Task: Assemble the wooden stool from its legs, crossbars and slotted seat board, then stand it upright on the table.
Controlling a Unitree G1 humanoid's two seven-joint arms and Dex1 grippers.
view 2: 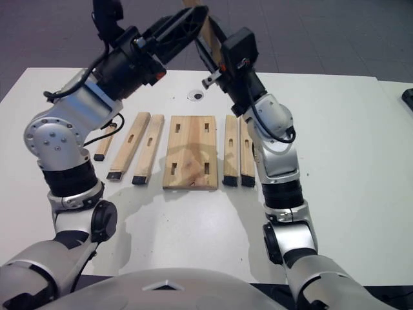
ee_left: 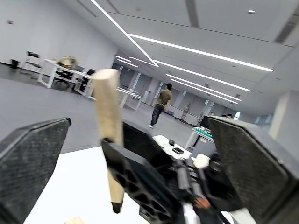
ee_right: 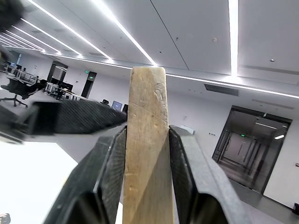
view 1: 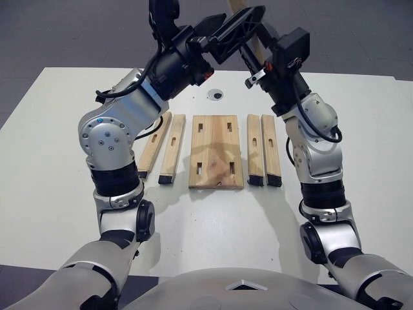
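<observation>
My right gripper point(ee_right: 147, 135) pinches a wooden stick point(ee_right: 147, 93) between both pads, the flat faces pressed against the fingers point(ee_right: 110, 172). It holds the stick raised over the far edge of the table point(view 1: 77, 97). My left gripper point(ee_left: 140, 121) hangs just beside it, spread wide, with the stick standing beyond its fingertips, not yet in the gap. I cannot tell whether this piece is a leg or a crossbar.

The seat board point(view 1: 217, 152) lies flat in the middle of the table. Two slotted legs point(view 1: 173, 148) lie to its left, and two more point(view 1: 263, 150) lie close together to its right.

I judge the stick to be light, stiff and dry. It should not bend or bruise, but smooth wood can twist between hard pads if it is gripped near one end. The broad faces are the place to hold it, close to the middle, with the end that goes into a slot left free. If my left takes over, it should close on the bare length above my right's fingers, square to the faces.

The board is broader and heavier, so I would take it by a long edge, clear of its slots. A joint may bind if the piece goes in tilted.
</observation>
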